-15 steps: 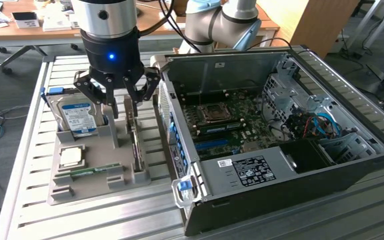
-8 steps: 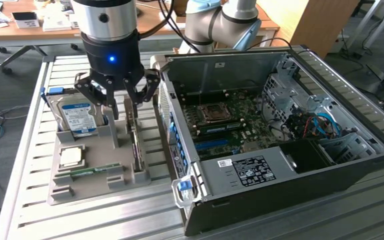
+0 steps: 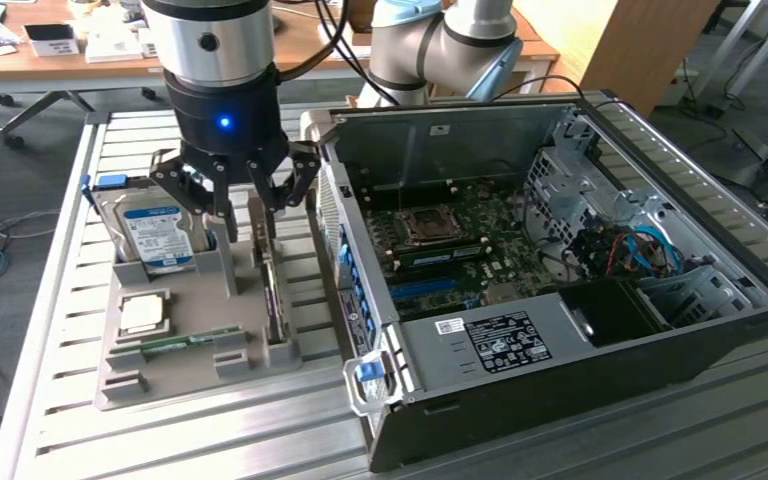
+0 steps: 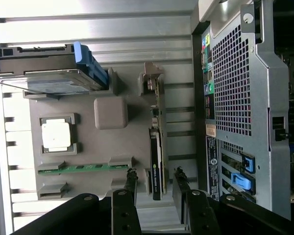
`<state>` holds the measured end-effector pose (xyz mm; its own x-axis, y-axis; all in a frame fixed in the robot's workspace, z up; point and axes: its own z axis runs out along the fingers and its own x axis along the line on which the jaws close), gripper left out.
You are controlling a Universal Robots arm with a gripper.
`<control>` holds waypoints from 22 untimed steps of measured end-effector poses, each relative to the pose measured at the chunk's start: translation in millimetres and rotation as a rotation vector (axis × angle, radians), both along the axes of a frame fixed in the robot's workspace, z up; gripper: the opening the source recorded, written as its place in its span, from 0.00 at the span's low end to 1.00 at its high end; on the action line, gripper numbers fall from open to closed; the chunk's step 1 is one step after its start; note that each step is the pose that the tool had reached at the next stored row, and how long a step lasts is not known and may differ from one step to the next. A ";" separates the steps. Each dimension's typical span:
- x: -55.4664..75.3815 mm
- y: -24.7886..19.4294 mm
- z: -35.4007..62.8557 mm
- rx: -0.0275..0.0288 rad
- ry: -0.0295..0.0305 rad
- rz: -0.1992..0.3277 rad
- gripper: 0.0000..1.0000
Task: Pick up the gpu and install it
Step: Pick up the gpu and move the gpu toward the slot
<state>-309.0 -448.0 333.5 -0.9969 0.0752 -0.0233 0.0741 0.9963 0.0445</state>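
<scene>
Slatted table (image 3: 48, 350): gpu (image 4: 157, 169) (edge-up) beside case (image 3: 704, 335)

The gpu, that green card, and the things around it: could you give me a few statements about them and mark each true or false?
1. The gpu stands on edge in a slot of the grey tray. True.
2. The gripper is shut on the hard drive. False: its fingers are open and lined up over the gpu.
3. The computer case is open, with its motherboard showing. True.
4. The gpu is already installed in the case. False: it sits in the tray, outside the case.
</scene>
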 end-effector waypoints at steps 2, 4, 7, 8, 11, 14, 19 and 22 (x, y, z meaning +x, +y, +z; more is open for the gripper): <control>0.0 0.0 -0.1 0.0000 0.0000 0.000 0.43; 0.0 0.0 -1.4 0.0003 -0.0003 0.000 0.43; 0.0 0.0 -3.9 0.0001 -0.0001 0.000 0.43; 0.0 0.0 -4.9 0.0001 -0.0001 0.000 0.43; 0.0 0.0 -8.0 0.0000 0.0000 0.000 0.43; 0.0 0.0 -10.7 0.0001 -0.0001 0.000 0.43; 0.0 0.0 -11.2 0.0000 0.0000 0.000 0.43; 0.0 0.0 -11.7 0.0002 -0.0002 0.000 0.43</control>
<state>-309.0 -448.0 321.8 -0.9969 0.0753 -0.0235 0.0742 0.9962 0.0447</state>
